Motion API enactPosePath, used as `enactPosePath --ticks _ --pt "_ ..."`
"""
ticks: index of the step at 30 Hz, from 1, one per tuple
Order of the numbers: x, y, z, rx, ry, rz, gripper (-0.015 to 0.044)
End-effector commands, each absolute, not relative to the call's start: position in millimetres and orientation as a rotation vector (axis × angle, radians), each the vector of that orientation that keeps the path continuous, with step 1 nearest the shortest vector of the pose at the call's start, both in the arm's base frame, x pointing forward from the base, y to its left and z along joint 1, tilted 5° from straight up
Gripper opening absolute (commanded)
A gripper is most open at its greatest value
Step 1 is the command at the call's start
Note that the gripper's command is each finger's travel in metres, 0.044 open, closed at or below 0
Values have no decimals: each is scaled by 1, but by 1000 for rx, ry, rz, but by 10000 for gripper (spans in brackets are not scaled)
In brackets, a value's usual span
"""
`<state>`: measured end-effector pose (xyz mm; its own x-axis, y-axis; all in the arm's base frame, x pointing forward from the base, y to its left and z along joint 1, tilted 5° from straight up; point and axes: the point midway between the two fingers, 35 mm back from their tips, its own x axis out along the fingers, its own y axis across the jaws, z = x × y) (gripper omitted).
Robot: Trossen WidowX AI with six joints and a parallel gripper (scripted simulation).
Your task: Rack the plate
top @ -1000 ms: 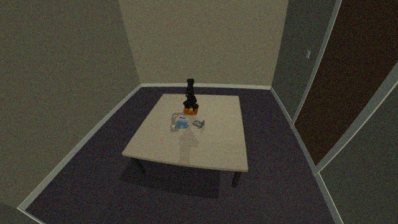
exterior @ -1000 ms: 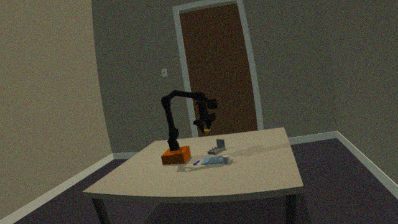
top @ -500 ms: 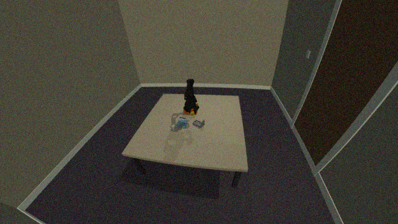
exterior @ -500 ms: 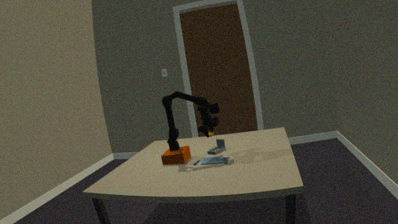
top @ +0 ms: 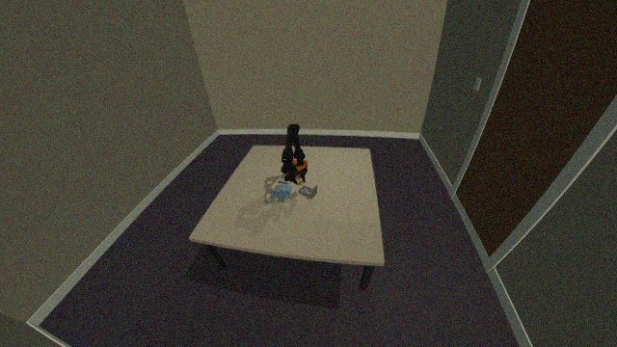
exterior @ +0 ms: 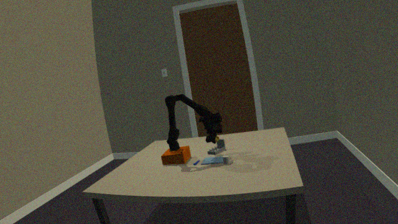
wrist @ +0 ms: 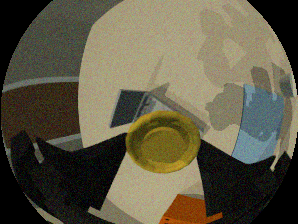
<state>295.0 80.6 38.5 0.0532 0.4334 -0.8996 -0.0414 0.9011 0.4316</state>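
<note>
The yellow plate (top: 300, 181) (exterior: 217, 139) (wrist: 164, 146) is held between the fingers of my gripper (exterior: 215, 140) (wrist: 163, 141), which is shut on it at two opposite sides of the rim. Its round face is turned toward the wrist camera. The grey dish rack (top: 308, 192) (exterior: 216, 150) (wrist: 150, 106) stands on the table, with a taller dark panel at one end. In the exterior view the plate is just above the rack, close to the tall panel. In the wrist view the plate covers the rack's near part; whether they touch cannot be told.
A light blue mat (top: 281, 191) (exterior: 213, 160) (wrist: 261, 114) lies beside the rack, with a small grey cup (exterior: 229, 160) (wrist: 286, 86) at its far end. A small dark blue object (exterior: 196, 162) lies between the mat and the arm's orange base (top: 301, 166) (exterior: 176, 156) (wrist: 185, 209).
</note>
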Motion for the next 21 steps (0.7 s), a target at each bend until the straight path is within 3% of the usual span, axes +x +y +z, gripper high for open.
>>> enactPosePath --ticks 1,21 --pt "296 81 23 332 1427 490 0" --pt "299 82 -7 269 960 949 0"
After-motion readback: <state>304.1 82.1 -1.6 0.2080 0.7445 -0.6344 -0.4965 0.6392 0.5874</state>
